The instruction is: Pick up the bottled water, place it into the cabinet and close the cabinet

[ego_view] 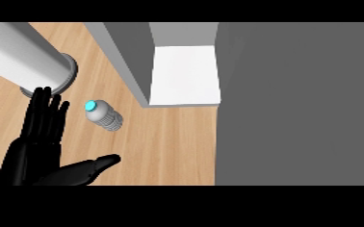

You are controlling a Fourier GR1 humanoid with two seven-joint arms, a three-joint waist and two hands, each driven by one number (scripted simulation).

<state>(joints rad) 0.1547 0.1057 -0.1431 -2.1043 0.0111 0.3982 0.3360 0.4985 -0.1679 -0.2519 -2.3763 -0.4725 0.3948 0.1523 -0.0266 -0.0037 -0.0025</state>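
The bottled water (104, 116) is a small clear ribbed bottle with a cyan cap, and it rests on the wooden counter (171, 144); its cap points to the upper left. My left hand (34, 149) is open at the lower left, fingers straight and pointing up, thumb stretched to the right. It is apart from the bottle, which lies just right of the fingertips. The cabinet (185, 74) stands open right of the bottle and shows a white inner floor. Its dark grey door (288, 106) fills the right side. My right hand does not show.
A grey cylinder with a ringed end (39, 60) slants in from the upper left, just above my left fingertips. The cabinet's grey side wall (128, 60) stands between the bottle and the white floor. Bare wood runs below the cabinet.
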